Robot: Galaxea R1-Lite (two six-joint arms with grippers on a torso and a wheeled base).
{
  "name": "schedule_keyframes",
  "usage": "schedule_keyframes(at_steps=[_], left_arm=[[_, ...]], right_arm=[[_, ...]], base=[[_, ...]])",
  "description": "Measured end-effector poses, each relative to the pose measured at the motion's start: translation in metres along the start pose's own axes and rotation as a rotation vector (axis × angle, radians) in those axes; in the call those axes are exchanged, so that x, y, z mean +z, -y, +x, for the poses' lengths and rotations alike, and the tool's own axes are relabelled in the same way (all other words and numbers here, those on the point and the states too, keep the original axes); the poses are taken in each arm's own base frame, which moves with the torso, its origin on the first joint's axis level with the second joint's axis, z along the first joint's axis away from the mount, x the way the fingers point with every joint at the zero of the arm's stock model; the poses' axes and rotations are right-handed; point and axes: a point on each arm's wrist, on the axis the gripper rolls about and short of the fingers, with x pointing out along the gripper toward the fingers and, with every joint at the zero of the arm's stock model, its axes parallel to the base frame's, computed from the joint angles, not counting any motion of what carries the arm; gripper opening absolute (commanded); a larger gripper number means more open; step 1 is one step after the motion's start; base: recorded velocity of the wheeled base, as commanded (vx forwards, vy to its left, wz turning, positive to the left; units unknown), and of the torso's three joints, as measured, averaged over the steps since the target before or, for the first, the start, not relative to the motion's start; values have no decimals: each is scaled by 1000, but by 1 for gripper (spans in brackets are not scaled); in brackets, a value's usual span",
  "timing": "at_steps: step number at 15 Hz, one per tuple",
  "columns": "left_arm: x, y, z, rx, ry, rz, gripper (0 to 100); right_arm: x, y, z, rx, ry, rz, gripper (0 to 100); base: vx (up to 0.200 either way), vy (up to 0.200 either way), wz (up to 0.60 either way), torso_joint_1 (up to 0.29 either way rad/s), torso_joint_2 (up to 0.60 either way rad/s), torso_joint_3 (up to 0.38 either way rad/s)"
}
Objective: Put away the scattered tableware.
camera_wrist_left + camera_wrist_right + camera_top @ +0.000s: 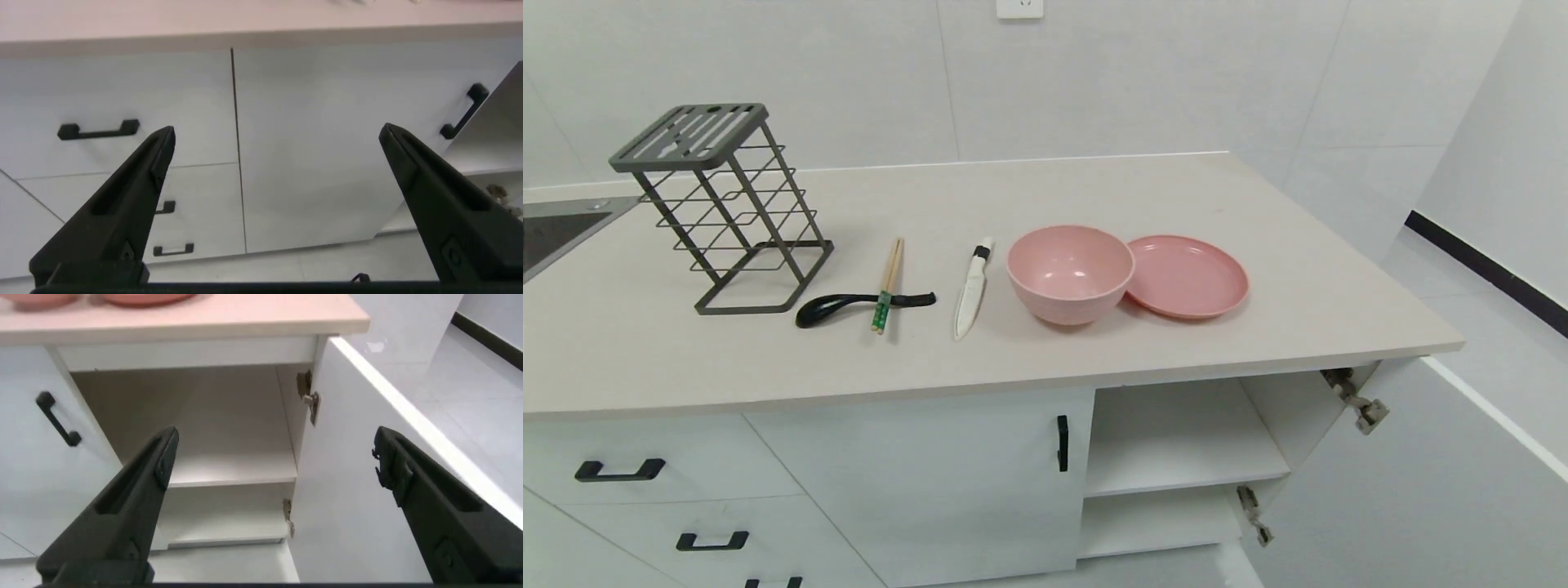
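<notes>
An open shelf (pixel 233 469) lies between the wide, empty jaws of the right gripper (pixel 275 434), likely a home for the bowl (pixel 1070 273) and plate (pixel 1188 276). The left gripper (pixel 278 131), jaws equally wide and empty, frames closed drawers (pixel 122 98).

Slivers only of pink bowl (pixel 33 300) and pink plate (pixel 147 298) on the bench (pixel 245 316) beyond the right tool (pixel 274 445), rest cropped by frame edge, plate rim partly hidden behind bowl, black spoon (pixel 845 305) handle partly covered by chopsticks (pixel 888 282)

Bright, even overhead light. Soft, faint shadows lie beneath the bowl (pixel 1070 273) and plate (pixel 1188 276). The open cabinet (pixel 1176 441) interior is slightly dimmer.
</notes>
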Motion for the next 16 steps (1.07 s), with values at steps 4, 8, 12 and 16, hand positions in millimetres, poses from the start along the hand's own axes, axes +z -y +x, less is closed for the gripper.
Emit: schedule_keyframes(at_steps=[4, 8, 12, 16], left_arm=[[0, 0, 0, 0, 1, 0, 100], [0, 0, 0, 0, 0, 0, 100], [0, 0, 0, 0, -2, 2, 100], [0, 0, 0, 0, -1, 2, 100]], right_arm=[[0, 0, 0, 0, 0, 0, 100], [0, 0, 0, 2, 0, -3, 100], [0, 0, 0, 1, -1, -2, 100], [0, 0, 0, 0, 0, -2, 100]], base=[[0, 0, 0, 220, -492, -270], [0, 0, 0, 60, -128, -72], [0, 0, 0, 24, -47, -23], [0, -50, 0, 200, -436, -228]])
